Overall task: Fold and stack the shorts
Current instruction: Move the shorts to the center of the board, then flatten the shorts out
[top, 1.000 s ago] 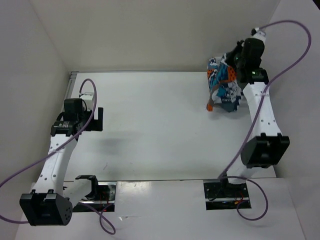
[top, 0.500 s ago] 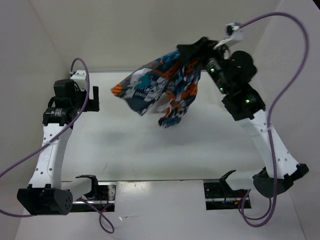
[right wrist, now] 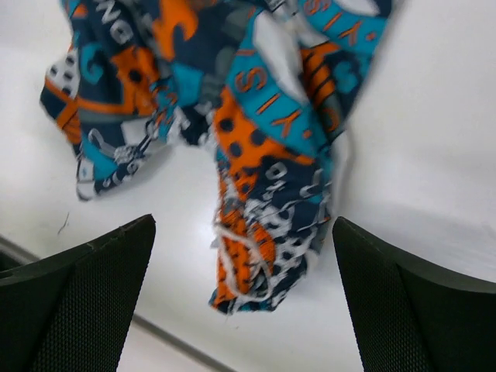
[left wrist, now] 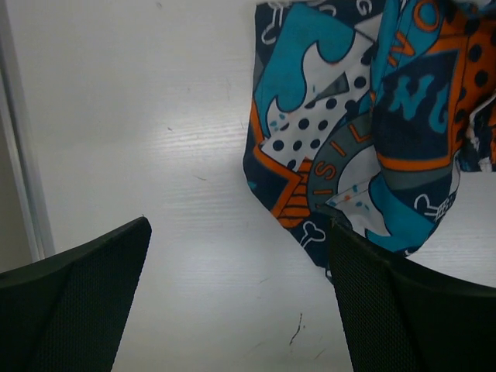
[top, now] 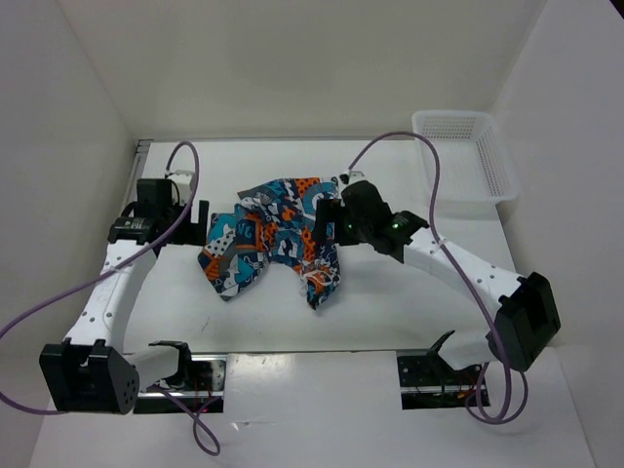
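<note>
Where the white tabletop (top: pixel 409 302) meets its surroundings, plain white walls (top: pixel 292 68) close it in on the left, back and right. A thin metal strip (left wrist: pixel 22 155) runs along its left edge. Its surface is smooth and matt, with a few faint scuffs in the left wrist view.

The shorts (top: pixel 268 244) lie in a crumpled, uneven heap on the tabletop, left of centre, between the two arms. The soft cloth is thrown into folds, and its print is a crowd of teal, orange, navy, grey and white patches with dots and lettering. A frayed white cord (right wrist: pixel 232 240) trails over one bunched end.

Left jaws are spread wide with nothing in them, well above bare tabletop just left of the shorts' edge. Right jaws are also spread wide and grip nothing, hanging above the heap's right side.

A white mesh basket (top: pixel 450 117), rectangular with rounded corners, sits at the far right corner. Purple cables (top: pixel 429 171) loop from both arms.
</note>
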You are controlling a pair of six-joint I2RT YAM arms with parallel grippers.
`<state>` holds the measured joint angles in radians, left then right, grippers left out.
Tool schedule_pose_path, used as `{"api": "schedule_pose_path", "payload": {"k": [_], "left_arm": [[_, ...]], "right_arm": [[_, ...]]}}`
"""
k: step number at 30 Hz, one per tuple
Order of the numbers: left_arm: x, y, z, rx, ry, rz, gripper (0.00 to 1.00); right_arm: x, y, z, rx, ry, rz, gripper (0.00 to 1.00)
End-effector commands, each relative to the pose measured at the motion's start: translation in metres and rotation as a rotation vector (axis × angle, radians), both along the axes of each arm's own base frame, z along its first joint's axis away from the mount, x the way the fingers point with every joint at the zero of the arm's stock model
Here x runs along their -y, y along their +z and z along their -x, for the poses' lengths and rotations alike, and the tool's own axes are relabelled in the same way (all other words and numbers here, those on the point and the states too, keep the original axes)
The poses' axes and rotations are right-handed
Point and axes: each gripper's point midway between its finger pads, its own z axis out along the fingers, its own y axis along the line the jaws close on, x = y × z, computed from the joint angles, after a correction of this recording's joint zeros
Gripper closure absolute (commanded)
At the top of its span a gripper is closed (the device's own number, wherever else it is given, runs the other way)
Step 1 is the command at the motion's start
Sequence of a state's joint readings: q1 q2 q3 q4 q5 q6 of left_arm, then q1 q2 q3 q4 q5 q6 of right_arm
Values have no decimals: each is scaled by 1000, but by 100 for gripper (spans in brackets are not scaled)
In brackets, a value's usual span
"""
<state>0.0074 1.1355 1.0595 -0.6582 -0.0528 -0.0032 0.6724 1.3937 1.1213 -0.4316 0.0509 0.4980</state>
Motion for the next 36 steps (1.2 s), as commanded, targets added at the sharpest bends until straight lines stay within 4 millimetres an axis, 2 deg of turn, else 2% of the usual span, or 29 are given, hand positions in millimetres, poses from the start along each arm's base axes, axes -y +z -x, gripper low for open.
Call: {"api": "schedule_pose_path", "payload": {"k": [1, 2, 3, 4, 5, 6, 8, 9, 10, 13, 14, 17, 22, 26, 27, 29, 30, 32, 33, 35, 36], "left_arm": [[3, -30, 7, -78, -11, -34, 0], [8, -53, 21, -141, -28, -53, 0], [7, -65, 25, -159, -27, -79, 0], [3, -71, 21, -132, -7, -136, 0], [-1, -81, 22, -130, 6, -163, 0], [-5, -95, 28, -138, 17, -178, 0], [1, -95, 21, -103, 3, -154, 0], [7, -95, 20, -128, -20, -132, 0], [23, -96, 21, -151, -82, -61, 0], [39, -98, 29, -193, -144, 12, 1], [39, -103, 29, -201, -144, 12, 1], [28, -108, 24, -185, -103, -39, 1], [24, -112, 29, -202, -90, -57, 1], [23, -110, 33, -204, -90, -57, 1], [23, -111, 35, -213, -90, -58, 1], [23, -111, 37, -222, -90, -58, 1], [23, -111, 37, -222, -90, -58, 1], [21, -112, 39, -231, -85, -66, 1], [21, -109, 36, -222, -84, -66, 1], [21, -110, 38, -231, -85, -66, 1], [21, -106, 35, -220, -84, -66, 1]], "right_arm": [[-28, -2, 27, 2, 46, -27, 0], [-37, -6, 32, 7, 66, -17, 0], [-48, -4, 35, 19, 82, -7, 0], [-62, -15, 41, 37, 106, 53, 0], [-70, -16, 40, 51, 115, 74, 0], [-81, -7, 34, 77, 124, 71, 0], [-97, -20, 27, 79, 138, 92, 0], [-105, -19, 26, 104, 171, 103, 3], [-113, -23, 28, 114, 199, 117, 10], [-128, -43, 18, 114, 222, 180, 14], [-134, -53, 10, 113, 208, 205, 14], [-141, -73, -7, 117, 166, 265, 6], [-141, -96, -24, 119, 93, 335, 9], [-142, -113, -30, 118, 69, 358, 26], [-143, -117, -31, 118, 57, 359, 38], [-145, -112, -35, 135, 44, 351, 53], [-146, -113, -34, 131, 51, 346, 69], [-142, -101, -40, 148, 30, 334, 83], [-133, -94, -36, 154, 22, 336, 97], [-125, -81, -36, 171, 8, 309, 100], [-115, -67, -34, 178, 3, 273, 100]]}}
